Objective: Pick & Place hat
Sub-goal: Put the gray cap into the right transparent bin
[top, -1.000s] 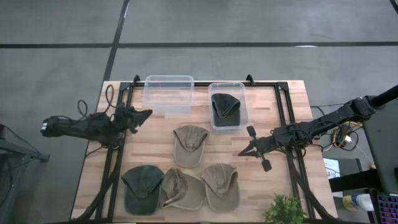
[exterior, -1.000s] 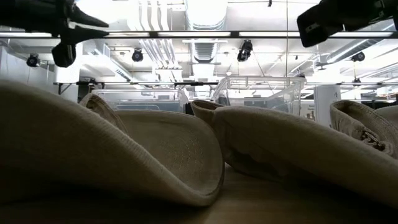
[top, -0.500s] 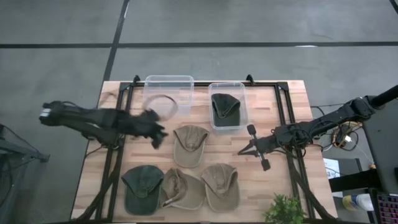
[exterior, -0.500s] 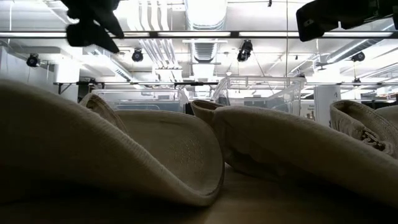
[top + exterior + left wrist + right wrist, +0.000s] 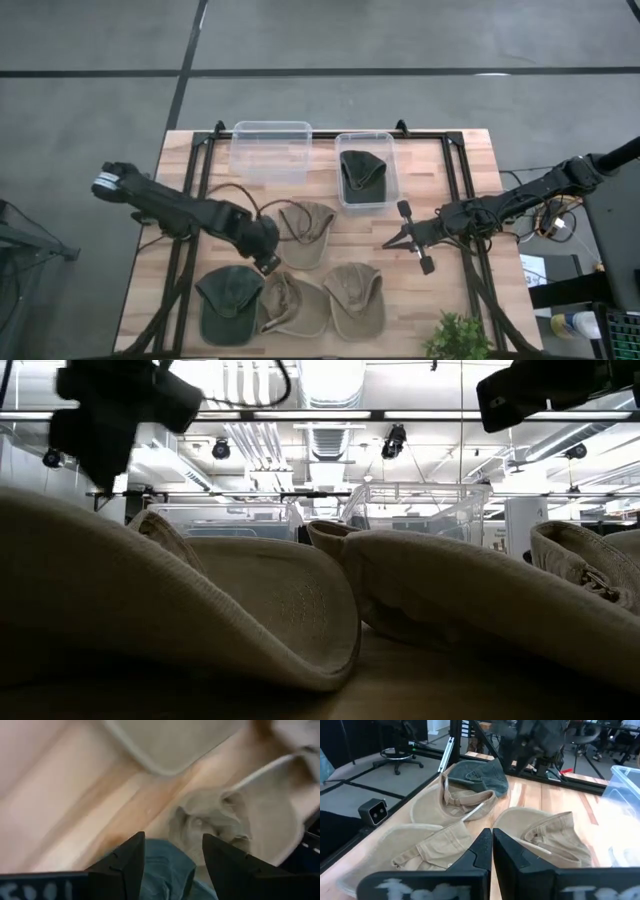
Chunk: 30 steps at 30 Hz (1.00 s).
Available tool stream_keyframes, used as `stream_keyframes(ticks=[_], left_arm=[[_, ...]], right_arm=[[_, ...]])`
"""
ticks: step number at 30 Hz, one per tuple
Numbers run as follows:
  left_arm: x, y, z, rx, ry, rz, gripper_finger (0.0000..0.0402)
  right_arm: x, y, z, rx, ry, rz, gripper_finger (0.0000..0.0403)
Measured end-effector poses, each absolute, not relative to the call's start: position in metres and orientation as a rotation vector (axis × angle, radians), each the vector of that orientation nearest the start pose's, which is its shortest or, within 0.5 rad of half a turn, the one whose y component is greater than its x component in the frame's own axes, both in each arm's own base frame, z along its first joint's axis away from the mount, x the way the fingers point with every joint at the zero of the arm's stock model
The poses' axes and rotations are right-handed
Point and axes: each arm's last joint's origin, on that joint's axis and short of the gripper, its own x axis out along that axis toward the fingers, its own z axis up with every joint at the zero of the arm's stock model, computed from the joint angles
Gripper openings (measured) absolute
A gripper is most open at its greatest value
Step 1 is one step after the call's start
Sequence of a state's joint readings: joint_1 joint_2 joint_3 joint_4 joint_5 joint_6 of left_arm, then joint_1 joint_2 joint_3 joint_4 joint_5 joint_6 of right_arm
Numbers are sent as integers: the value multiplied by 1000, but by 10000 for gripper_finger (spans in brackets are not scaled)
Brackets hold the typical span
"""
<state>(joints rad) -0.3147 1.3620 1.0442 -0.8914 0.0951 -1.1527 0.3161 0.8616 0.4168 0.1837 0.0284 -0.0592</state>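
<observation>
Left gripper [image 5: 268,262] open, empty, poised over table [image 5: 470,150] just beside dark green cap [image 5: 229,303] and middle front-row tan cap [image 5: 292,305], far nearer than right gripper [image 5: 412,240], shut, idle right of centre.

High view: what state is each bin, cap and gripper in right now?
Left clear plastic bin: empty.
Right clear plastic bin: holds one dark green cap.
Four caps on the wooden table: loose, none gripped.
Left gripper: open, above the caps.
Right gripper: shut, holding nothing.
</observation>
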Motion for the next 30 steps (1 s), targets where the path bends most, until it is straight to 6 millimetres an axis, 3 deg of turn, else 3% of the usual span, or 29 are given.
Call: stream_keyframes(ticks=[11,22,30], left_arm=[[251,-103,226,-1069,1401,524,190],[270,-126,198,-1103,1580,490,190],[275,-129,176,-1050,1654,502,180]], right_arm=[[179,58,227,-95,252,293,9],[180,58,226,-90,264,293,9],[180,58,226,-83,266,292,9]])
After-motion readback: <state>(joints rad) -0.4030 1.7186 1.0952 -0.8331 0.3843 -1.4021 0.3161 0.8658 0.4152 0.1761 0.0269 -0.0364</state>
